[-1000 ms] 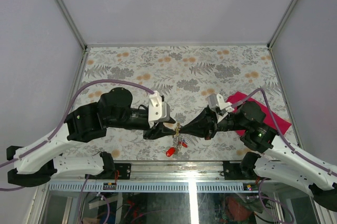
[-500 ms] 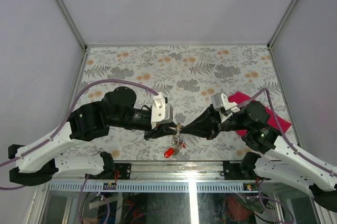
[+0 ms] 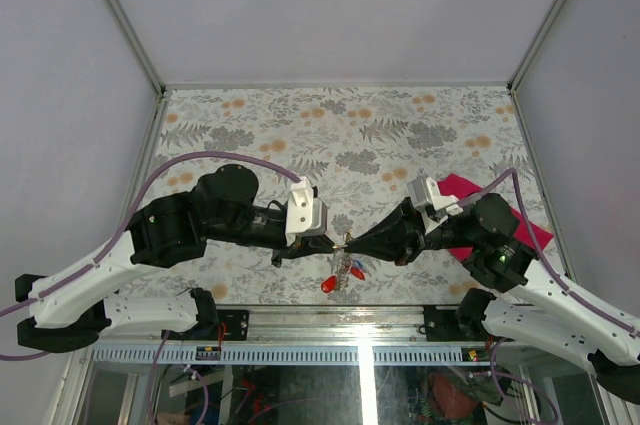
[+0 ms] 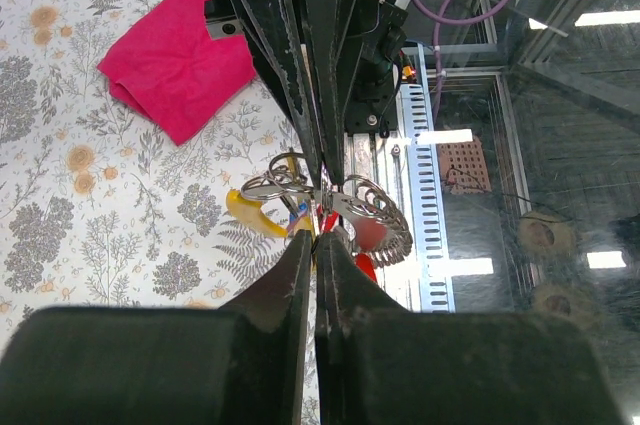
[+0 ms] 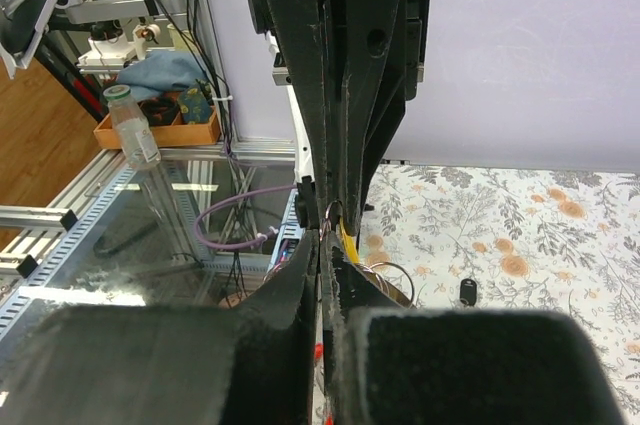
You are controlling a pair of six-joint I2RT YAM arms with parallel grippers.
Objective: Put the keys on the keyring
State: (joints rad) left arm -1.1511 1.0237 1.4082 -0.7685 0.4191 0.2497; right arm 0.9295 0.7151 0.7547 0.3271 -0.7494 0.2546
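Both grippers are squeezed shut on the keyring (image 3: 344, 241), low in the middle of the top view: left gripper (image 3: 329, 243), right gripper (image 3: 359, 242). Red and blue keys (image 3: 340, 275) hang under it. I think a key is being threaded on. Next it needs a gentle slide round the ring. Both wrist views show a yellow key (image 4: 248, 215).

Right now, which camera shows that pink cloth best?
The left wrist view: the pink cloth lies nearly whole. From the top, the right arm covers much of it; the right wrist view misses it.
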